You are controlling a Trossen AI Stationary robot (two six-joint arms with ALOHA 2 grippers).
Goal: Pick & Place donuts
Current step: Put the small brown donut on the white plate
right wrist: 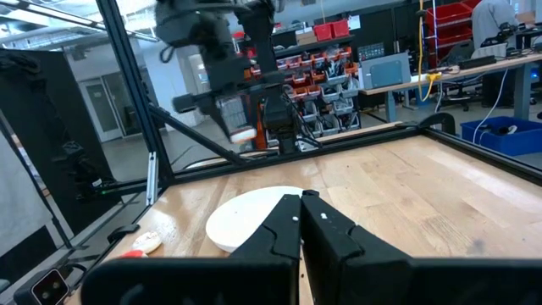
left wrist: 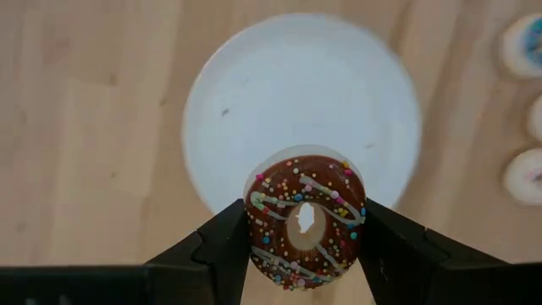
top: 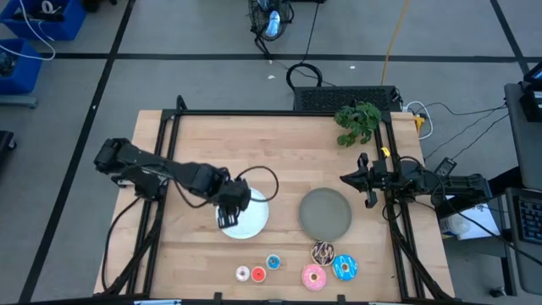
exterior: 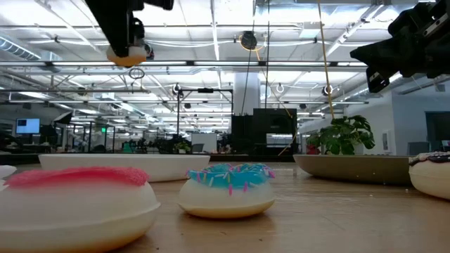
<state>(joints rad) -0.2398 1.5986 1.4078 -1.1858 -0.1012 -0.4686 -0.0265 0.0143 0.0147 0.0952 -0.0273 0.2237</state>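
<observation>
Brown donut [left wrist: 305, 222] with pale drizzle and sprinkles sits pinched between the left gripper's [left wrist: 303, 246] fingers, held in the air directly above the white plate [left wrist: 254, 110]. Plate bare; nothing placed yet, grey plate [top: 325, 213] likewise. Six donuts wait in a loose cluster at the near table edge. Right gripper [right wrist: 302, 222] parked at the table's right side, fingers pressed together.

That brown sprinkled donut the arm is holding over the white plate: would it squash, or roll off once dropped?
The brown donut keeps its round shape between the left gripper fingers, so it is probably fairly stiff. Being a ring, it could roll if it lands on edge on the white plate, though landing flat seems likelier.
</observation>
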